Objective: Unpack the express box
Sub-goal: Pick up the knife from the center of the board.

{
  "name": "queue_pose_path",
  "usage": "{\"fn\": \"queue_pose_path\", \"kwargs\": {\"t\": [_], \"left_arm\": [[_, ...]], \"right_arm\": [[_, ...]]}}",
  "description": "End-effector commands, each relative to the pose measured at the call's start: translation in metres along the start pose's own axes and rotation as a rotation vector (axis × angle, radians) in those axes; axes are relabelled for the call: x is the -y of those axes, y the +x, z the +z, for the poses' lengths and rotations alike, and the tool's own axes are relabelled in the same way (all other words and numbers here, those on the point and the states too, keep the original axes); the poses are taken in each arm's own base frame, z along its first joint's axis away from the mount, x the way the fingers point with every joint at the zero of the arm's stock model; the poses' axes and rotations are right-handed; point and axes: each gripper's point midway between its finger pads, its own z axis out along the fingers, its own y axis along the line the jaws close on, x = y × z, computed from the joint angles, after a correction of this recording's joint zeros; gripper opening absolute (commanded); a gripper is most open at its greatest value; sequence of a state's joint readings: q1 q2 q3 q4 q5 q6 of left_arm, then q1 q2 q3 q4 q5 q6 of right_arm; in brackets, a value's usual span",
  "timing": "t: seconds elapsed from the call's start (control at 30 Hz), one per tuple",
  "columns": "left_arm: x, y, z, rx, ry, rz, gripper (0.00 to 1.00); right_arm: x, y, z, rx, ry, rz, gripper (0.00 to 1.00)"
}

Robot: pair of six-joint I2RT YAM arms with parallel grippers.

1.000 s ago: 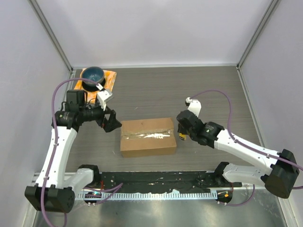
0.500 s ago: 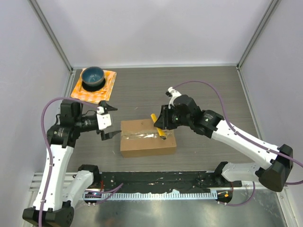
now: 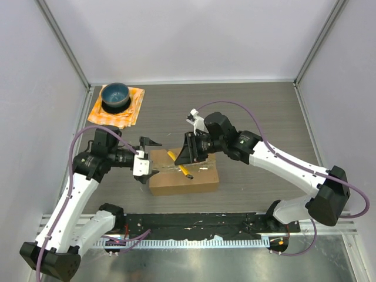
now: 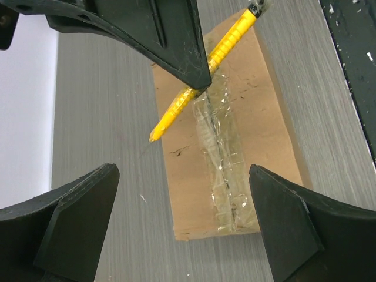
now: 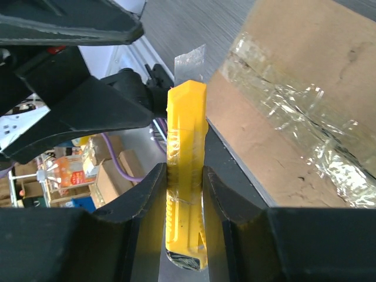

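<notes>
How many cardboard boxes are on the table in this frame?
1. The express box lies near the front edge between the two arms, its taped seam facing up, with the right tool holding a yellow cutter over it. None appears hidden.

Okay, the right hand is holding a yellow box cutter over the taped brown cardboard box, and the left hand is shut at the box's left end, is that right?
Not quite: the left hand is open, not shut, as the left wrist view shows. The rest holds: the right hand holds the yellow box cutter over the taped brown cardboard box.
</notes>
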State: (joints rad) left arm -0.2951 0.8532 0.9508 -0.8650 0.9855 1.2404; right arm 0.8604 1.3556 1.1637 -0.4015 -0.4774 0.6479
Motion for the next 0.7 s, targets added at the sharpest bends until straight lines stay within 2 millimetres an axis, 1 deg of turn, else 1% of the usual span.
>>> {"fn": "queue_pose_path", "kwargs": {"t": [0.0,0.13,0.23,0.37,0.47,0.5,0.57,0.6,0.67], "left_arm": [[-0.004,-0.001,0.004,-0.009,0.005,0.119,0.98],[0.002,-0.002,0.013,-0.013,0.031,0.169,0.97],[0.000,0.000,0.016,-0.014,0.031,0.158,0.97],[0.004,0.002,0.019,-0.018,0.045,0.146,0.95],[0.008,0.007,0.020,-0.034,0.066,0.129,0.90],[0.012,0.009,0.020,-0.042,0.081,0.121,0.86],[0.016,0.012,0.019,-0.055,0.107,0.151,0.81],[0.020,0.014,0.019,-0.060,0.126,0.143,0.76],[0.021,0.014,0.020,-0.060,0.132,0.148,0.71]], "right_arm": [[-0.036,-0.014,0.000,0.015,-0.151,-0.012,0.24],[-0.033,-0.005,0.008,-0.027,-0.157,0.005,0.24],[-0.032,0.000,0.012,-0.055,-0.160,0.003,0.24],[-0.031,0.005,0.017,-0.082,-0.159,-0.004,0.24],[-0.033,0.005,0.019,-0.092,-0.168,-0.008,0.24],[-0.033,0.006,0.020,-0.096,-0.170,-0.009,0.24],[-0.035,0.005,0.019,-0.095,-0.175,-0.012,0.24],[-0.035,0.004,0.020,-0.095,-0.177,-0.013,0.24],[-0.037,0.004,0.020,-0.098,-0.185,-0.014,0.24]]}}
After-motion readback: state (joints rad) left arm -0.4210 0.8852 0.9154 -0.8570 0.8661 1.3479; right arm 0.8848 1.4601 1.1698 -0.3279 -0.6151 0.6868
